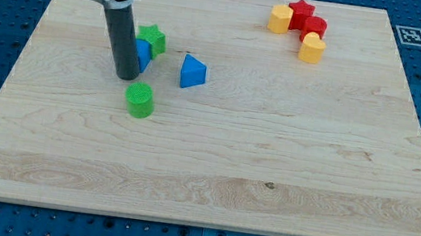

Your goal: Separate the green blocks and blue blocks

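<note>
My tip (pixel 126 77) rests on the wooden board at the view's upper left. It stands right against the left side of a blue block (pixel 143 54), which the rod partly hides. A green star block (pixel 153 39) touches that blue block at its upper right. A blue triangular block (pixel 193 72) lies apart to the right. A green round block (pixel 139 100) lies just below and right of my tip, a small gap away.
A cluster sits at the view's upper right: a yellow block (pixel 280 18), a red star block (pixel 300 11), a red block (pixel 314 27) and a yellow heart-like block (pixel 312 48). The wooden board (pixel 211 175) lies on a blue pegboard table.
</note>
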Controlling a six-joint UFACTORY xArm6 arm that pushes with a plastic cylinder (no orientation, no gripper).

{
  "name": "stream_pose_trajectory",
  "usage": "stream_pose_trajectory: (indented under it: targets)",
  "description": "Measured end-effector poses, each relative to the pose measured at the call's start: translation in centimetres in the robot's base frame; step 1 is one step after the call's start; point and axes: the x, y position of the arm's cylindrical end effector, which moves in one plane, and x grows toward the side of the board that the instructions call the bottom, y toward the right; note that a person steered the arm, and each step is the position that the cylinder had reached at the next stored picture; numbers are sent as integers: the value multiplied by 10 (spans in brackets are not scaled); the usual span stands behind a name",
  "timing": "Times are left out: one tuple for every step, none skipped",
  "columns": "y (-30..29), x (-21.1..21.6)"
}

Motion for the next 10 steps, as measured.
stream_pose_trajectory:
  targets:
    - [-12, -1]
    - [-12, 30]
    - [-12, 56]
    - [-6, 52]
    - [0, 32]
    - [2, 8]
    - [14, 7]
    - [14, 4]
    - [14, -18]
    - [14, -56]
